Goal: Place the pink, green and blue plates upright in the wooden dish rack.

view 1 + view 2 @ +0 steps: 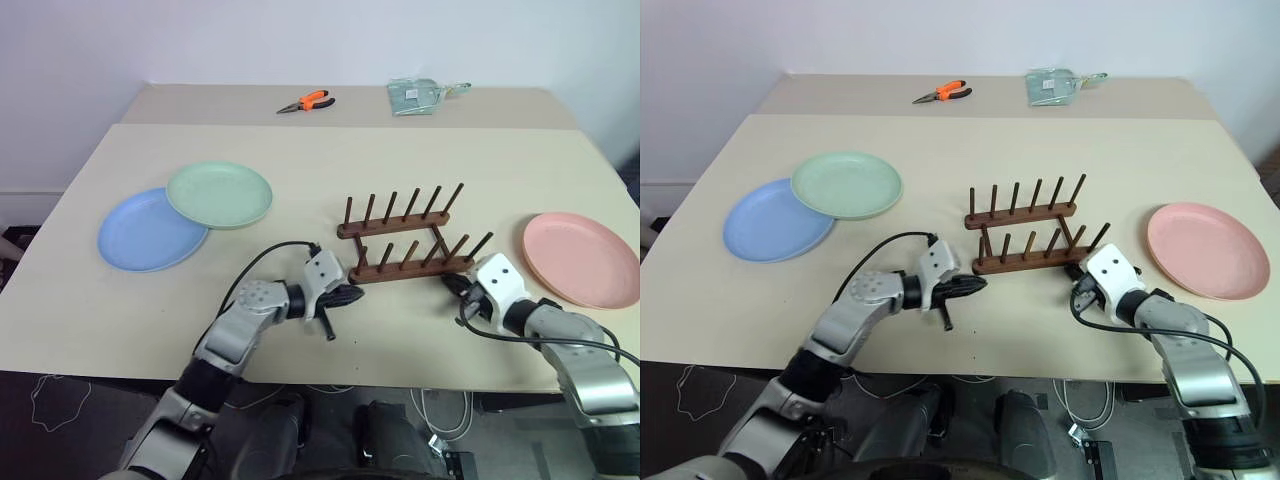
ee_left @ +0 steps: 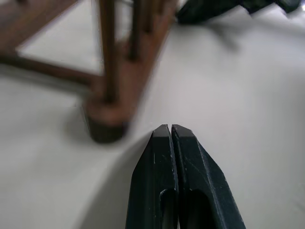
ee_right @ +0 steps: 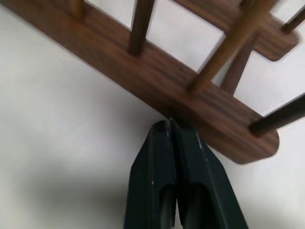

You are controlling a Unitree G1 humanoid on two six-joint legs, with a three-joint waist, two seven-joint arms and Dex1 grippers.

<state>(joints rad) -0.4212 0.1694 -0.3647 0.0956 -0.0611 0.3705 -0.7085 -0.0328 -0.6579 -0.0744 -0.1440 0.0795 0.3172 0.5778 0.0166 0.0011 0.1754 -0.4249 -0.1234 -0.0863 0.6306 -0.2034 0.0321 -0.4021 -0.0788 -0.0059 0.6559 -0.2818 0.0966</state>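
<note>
Rack: the wooden dish rack (image 1: pixel 405 240) is seen empty mid-bench.
Plates: pink plate (image 1: pixel 583 258) lies right; green plate (image 1: pixel 219 194) overlaps blue plate (image 1: pixel 145 232) left.
Progress: none racked; all three remain.
Fingers: left gripper (image 2: pixel 170 130) and right gripper (image 3: pixel 168 123) are pressed together, empty, at the rack's ends.

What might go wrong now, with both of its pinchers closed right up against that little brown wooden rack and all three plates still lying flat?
The shut right gripper presses its tips against the near rail of the small dark brown wooden dish rack; a push could slide or tip the light rack. The shut left gripper sits close to the rack's other end, so it might knock that end. The pale mint green plate overlaps the light blue plate, so lifting one may drag the other.
</note>
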